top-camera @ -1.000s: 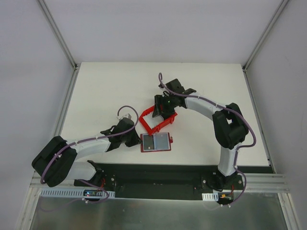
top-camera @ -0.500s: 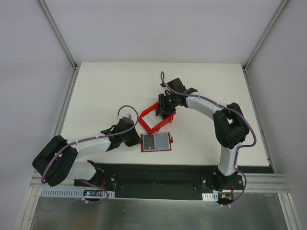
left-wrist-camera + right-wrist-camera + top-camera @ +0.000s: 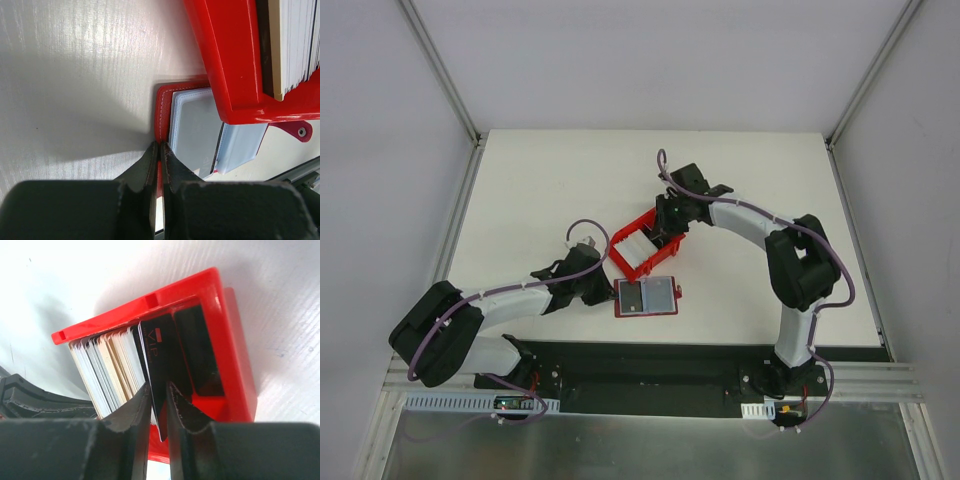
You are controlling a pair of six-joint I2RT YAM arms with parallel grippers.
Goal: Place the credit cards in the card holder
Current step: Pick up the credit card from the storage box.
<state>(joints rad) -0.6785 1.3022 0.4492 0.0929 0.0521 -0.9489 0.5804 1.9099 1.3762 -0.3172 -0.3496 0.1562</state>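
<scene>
right gripper (image 3: 159,407) stands narrow, its fingers against both faces of a dark card (image 3: 162,355) at the end of the pale cards (image 3: 107,370) in the red bin (image 3: 235,365). left gripper (image 3: 159,156) is pinched on the open wallet (image 3: 196,125) by its red edge, just beside the bin. only the wrist views show either grip.

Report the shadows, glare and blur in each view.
Top external: even soft light, sharp but small. Left wrist: a broad grey shadow lies across the table; the left gripper is blurred, near the lens. Right wrist: glossy highlights on the red bin; the right gripper soft, the dark card sharp.
</scene>
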